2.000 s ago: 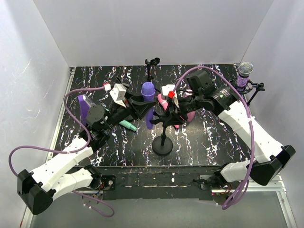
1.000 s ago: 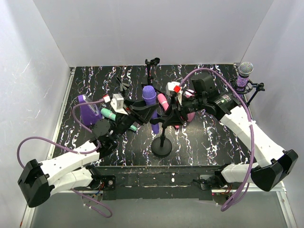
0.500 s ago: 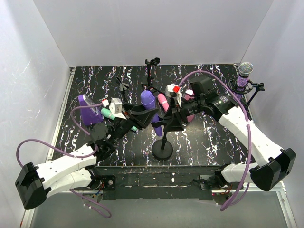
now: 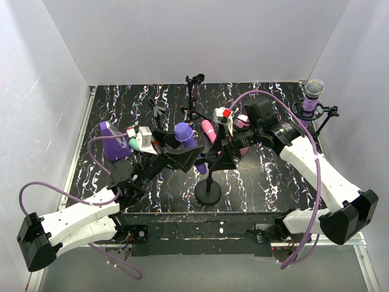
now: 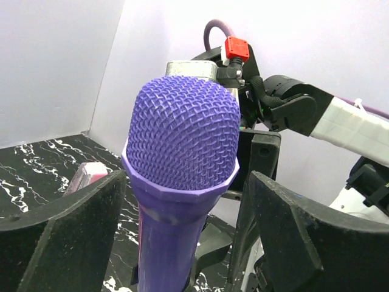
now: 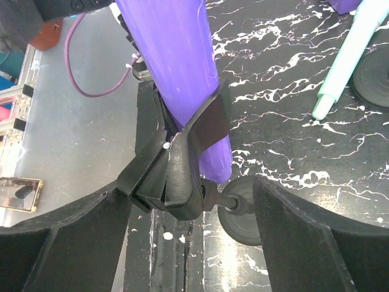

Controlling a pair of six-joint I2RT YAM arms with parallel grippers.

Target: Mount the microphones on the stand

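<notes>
Microphones sit in four places. The plain purple microphone (image 4: 185, 137) is in the clip (image 6: 176, 173) of the middle stand (image 4: 208, 191), which rises from a round base near the front edge of the bench (image 4: 273, 182). Its long axis leans: the mesh head points up and toward the far left, and the handle runs down to the near right through the clip. On the left wrist camera the head fills the middle of the view and the lower handle is cut off at the bottom edge.

The left tool (image 4: 177, 153) is open, with one finger (image 5: 67, 234) on each side of the handle and a gap showing on both sides. The right tool (image 4: 222, 156) is open too; its fingers (image 6: 319, 243) stand wide of the clip and touch neither it nor the handle.

The glittery purple microphone (image 4: 313, 96) stands upright at the far right corner, silver mesh head up, in a holder whose lower part is hard to make out against the wall. The pink microphone (image 4: 208, 129) lies on the bench just behind the right tool, its lower end hidden by that tool. The mint green microphone (image 4: 136, 145) lies at the left, mostly covered by the left wrist; on the right wrist view only its handle shows, cut off at the top edge. A purple wedge block (image 4: 110, 141) sits just left of it. Two small black stands (image 4: 193, 92) rise near the far edge; their clips are too small to read.
</notes>
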